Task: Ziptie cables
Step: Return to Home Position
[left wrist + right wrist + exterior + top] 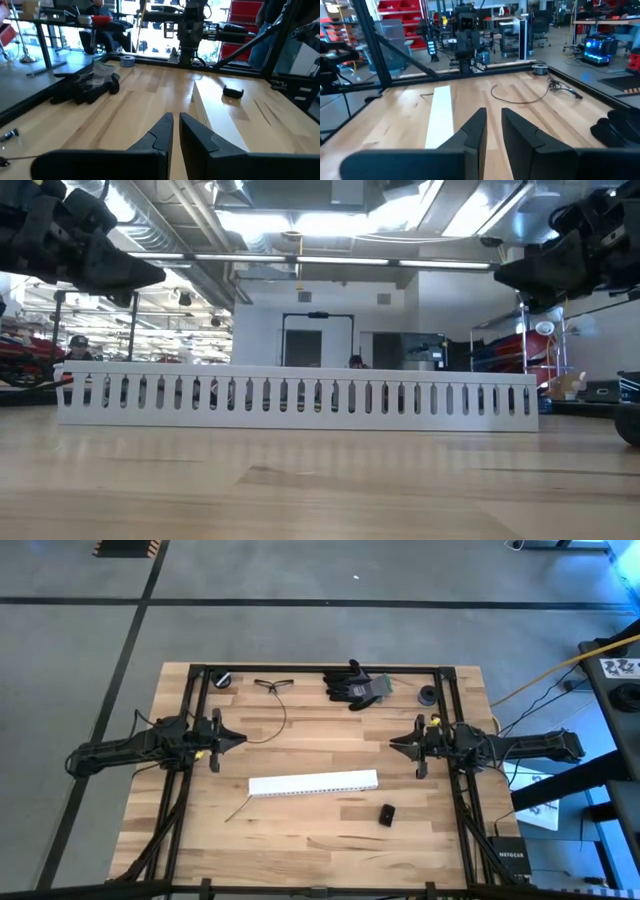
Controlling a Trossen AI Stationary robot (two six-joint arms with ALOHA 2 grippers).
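My left gripper (240,737) (176,122) hovers shut above the table's left side, pointing level toward the middle. My right gripper (393,743) (493,117) faces it from the right side, slightly open and holding nothing. One thin pale cable (238,810) lies flat on the wood at the left end of the white perforated strip (313,783) (300,395). A thin cable with black connector ends lies toward the far edge. Neither gripper is near it.
Black gloves (355,685) (87,85) lie at the far edge. A small black block (386,814) (233,92) sits on the near right. Dark rolls stand at the far left (222,679) and far right (428,695). A black frame (320,668) borders the table.
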